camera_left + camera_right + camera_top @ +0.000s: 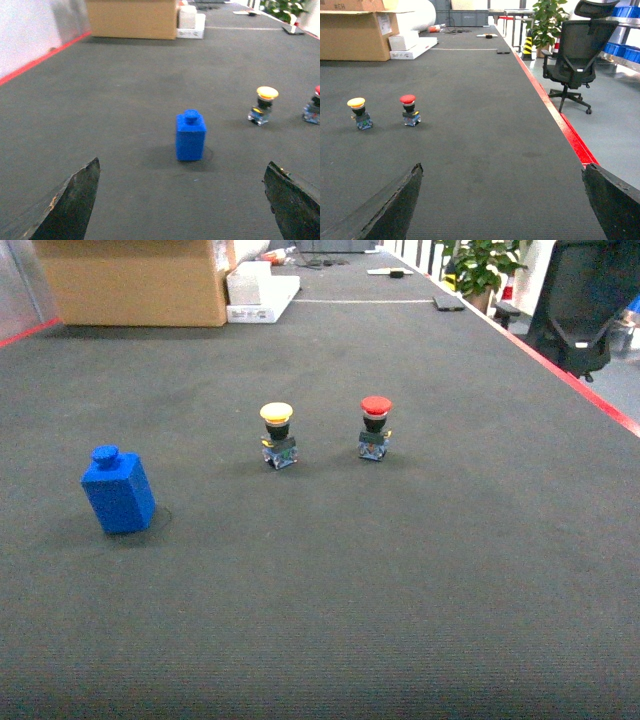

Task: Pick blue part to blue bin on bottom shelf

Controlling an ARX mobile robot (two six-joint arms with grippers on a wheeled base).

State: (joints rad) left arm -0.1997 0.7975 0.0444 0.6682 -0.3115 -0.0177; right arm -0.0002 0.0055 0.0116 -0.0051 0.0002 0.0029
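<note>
While I've got both arms hanging low over the dark grey ribbed mat (400, 580), the only clutter nearby is a yellow-capped push-button (277, 435) and a red-capped push-button (375, 427), standing side by side. From the left gripper (182, 200) they sit ahead and off to the right, not blocking anything. The small bright-blue plastic block with the round knob (190, 136) stands upright straight ahead of that gripper, roughly centred between its fingers, clearly beyond them. Left jaws are spread wide and holding nothing; the right gripper (502, 200) is the same, gaping and empty. A big cardboard box (135, 280) sits far ahead. Right of the right jaws, the red-taped mat edge (570, 135) runs past a black office chair (575, 55).
</note>
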